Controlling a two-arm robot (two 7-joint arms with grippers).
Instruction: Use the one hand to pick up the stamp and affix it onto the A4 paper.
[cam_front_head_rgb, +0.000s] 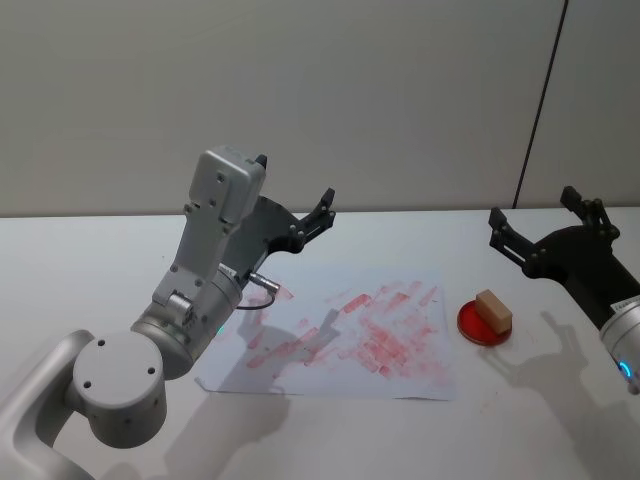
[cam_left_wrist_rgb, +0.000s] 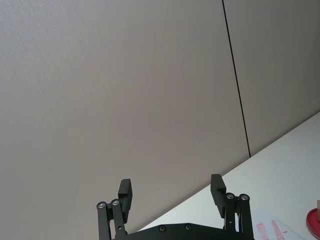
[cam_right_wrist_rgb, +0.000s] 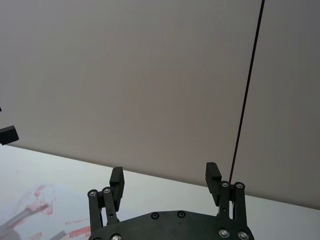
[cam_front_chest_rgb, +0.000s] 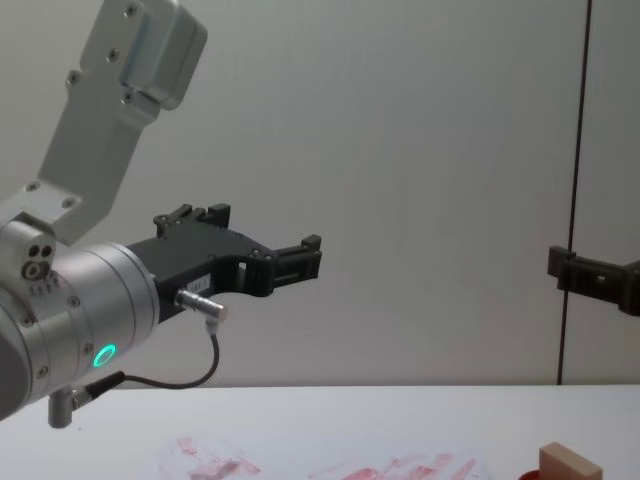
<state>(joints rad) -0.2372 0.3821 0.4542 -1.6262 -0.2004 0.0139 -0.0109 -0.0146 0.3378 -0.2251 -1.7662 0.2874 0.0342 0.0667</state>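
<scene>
Your stamp (cam_front_head_rgb: 493, 308) sits on the red ink pad (cam_front_head_rgb: 470, 324), just right of the A4 paper (cam_front_head_rgb: 350, 340), and you can't see its underside. The right gripper (cam_front_head_rgb: 532, 207) hangs wide open and empty behind the pad. The left gripper (cam_left_wrist_rgb: 170, 187) is the same, over the paper's far-left corner.

We take this for a robot test lab, though little of the room shows, so a bare office is possible. Behind both the left gripper (cam_front_head_rgb: 295, 178) and the right gripper (cam_front_head_rgb: 533, 205) stands a plain grey panelled wall (cam_front_head_rgb: 400, 100), with a thin dark seam (cam_front_head_rgb: 541, 100) just behind the right one. Below them lies a plain white tabletop (cam_front_head_rgb: 80, 270), carrying an ink-smeared A4 paper (cam_front_head_rgb: 380, 330) and a round red ink pad (cam_front_head_rgb: 470, 322).
</scene>
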